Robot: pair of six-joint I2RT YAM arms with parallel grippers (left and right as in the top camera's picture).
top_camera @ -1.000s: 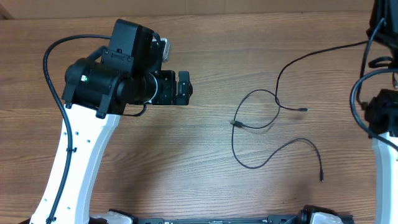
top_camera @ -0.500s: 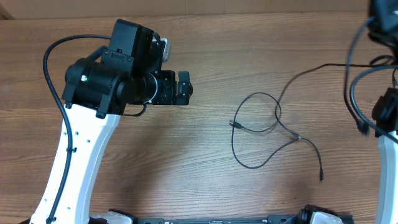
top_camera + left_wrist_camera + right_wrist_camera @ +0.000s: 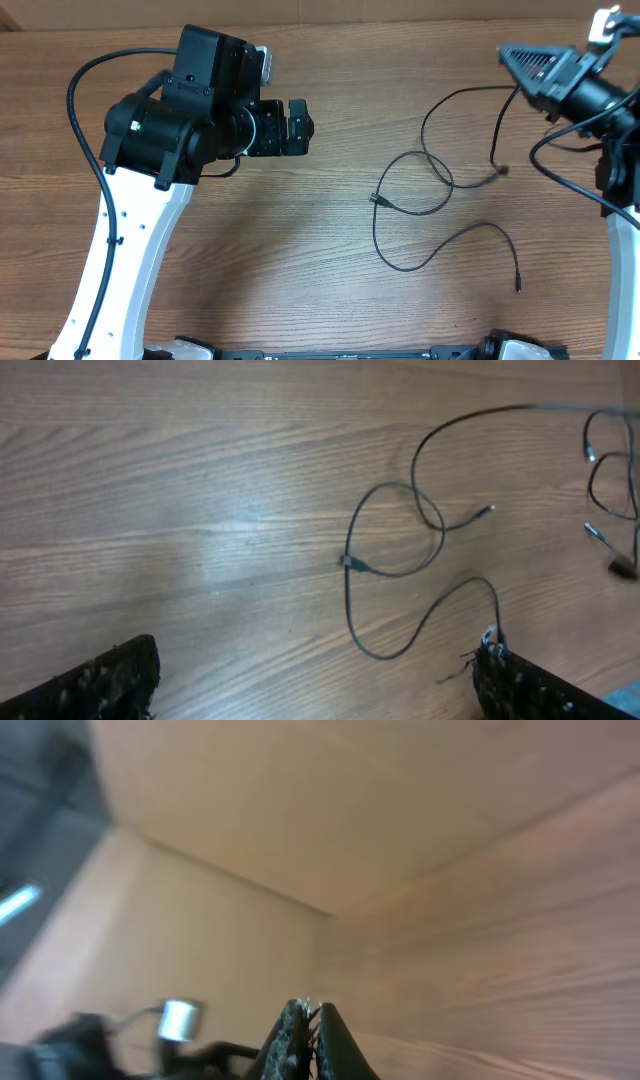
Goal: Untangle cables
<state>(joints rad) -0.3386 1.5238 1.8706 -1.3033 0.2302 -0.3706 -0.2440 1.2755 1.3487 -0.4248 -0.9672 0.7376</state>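
Thin, limp and nearly weightless, the cables [image 3: 378, 200] sprawl in loose loops on the right side of the worktop [image 3: 300, 250]. One strand runs up to the right tool [image 3: 508, 52], which is clenched, apparently on that strand; I'd pinch near a plug end, not mid-loop. The left tool [image 3: 300, 128] hangs well apart from them, spread wide, which its own wrist view shows, while the blurred right wrist view shows no cord.

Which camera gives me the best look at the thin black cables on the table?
Overhead: the cables show, partly hidden by the right arm, with loops, plug ends and the strand running up to the right gripper. The left wrist view shows them obliquely, cropped at its right edge. The right wrist view, blurred, shows none.
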